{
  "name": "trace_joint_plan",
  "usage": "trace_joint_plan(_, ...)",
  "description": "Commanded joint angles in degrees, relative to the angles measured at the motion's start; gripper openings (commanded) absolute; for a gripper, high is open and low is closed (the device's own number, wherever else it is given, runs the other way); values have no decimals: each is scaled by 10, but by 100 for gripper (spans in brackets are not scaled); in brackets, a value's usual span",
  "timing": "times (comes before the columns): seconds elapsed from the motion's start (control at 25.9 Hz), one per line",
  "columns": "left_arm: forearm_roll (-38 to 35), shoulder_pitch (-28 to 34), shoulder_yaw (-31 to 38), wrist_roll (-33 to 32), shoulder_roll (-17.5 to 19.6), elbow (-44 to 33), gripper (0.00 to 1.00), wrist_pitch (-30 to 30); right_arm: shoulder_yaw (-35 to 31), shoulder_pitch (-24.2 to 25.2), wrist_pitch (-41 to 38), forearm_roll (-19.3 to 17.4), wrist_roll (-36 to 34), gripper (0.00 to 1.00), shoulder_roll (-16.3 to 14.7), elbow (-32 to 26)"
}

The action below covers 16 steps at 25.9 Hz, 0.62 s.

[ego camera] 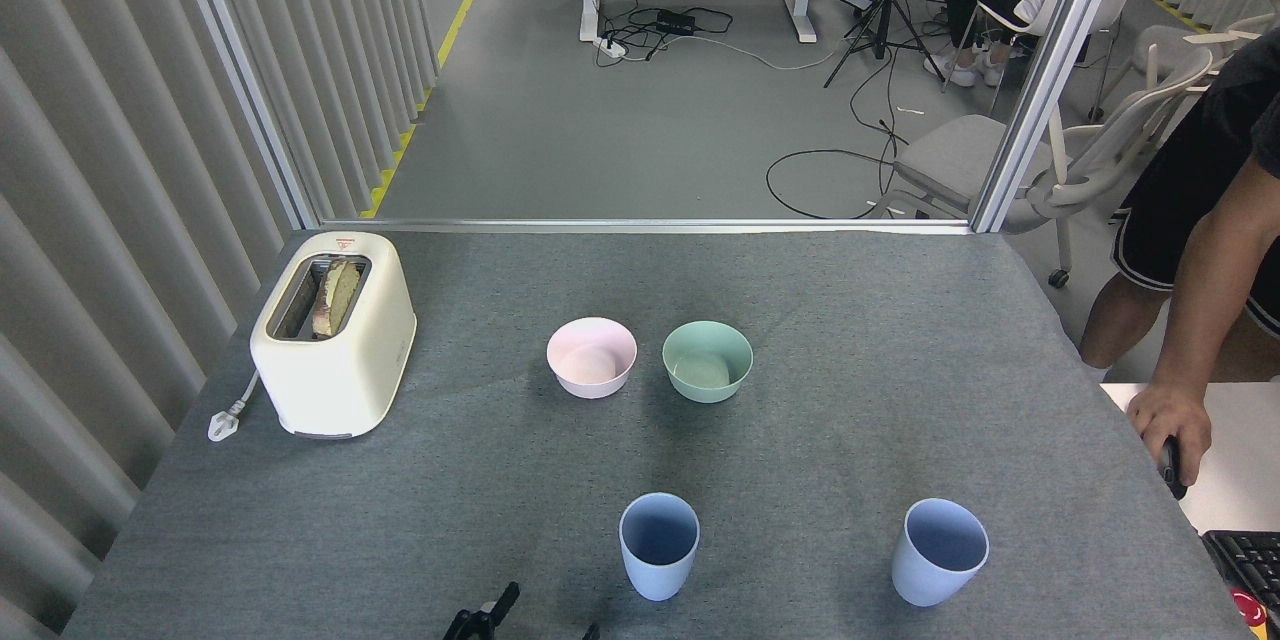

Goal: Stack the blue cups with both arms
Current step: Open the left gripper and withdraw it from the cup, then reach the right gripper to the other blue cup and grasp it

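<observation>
Jaws barely visible, perhaps open; both blue cups [658,544] [940,551] upright, mouths up.

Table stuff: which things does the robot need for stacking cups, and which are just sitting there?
Needed:
left blue cup
right blue cup

Just sitting there:
pink bowl
green bowl
toaster with bread in it
</observation>
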Motion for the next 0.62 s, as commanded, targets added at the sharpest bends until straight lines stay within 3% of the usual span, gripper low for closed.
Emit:
trace_joint_plan(0.0,27,77,45,-1,25,-88,100,-1,-9,-1,1,-1,7,100,0,1)
trace_joint_plan(0.19,27,124,111,3,22,-114,100,3,-12,-55,2,4,68,100,-14,32)
trace_joint_plan(0.42,27,127,128,3,20,-114,100,7,-9,-141,0,4,82,100,-50,88)
trace_joint_plan(0.58,27,127,129,3,19,-114,100,8,-8,-170,-2,4,88,100,-57,116)
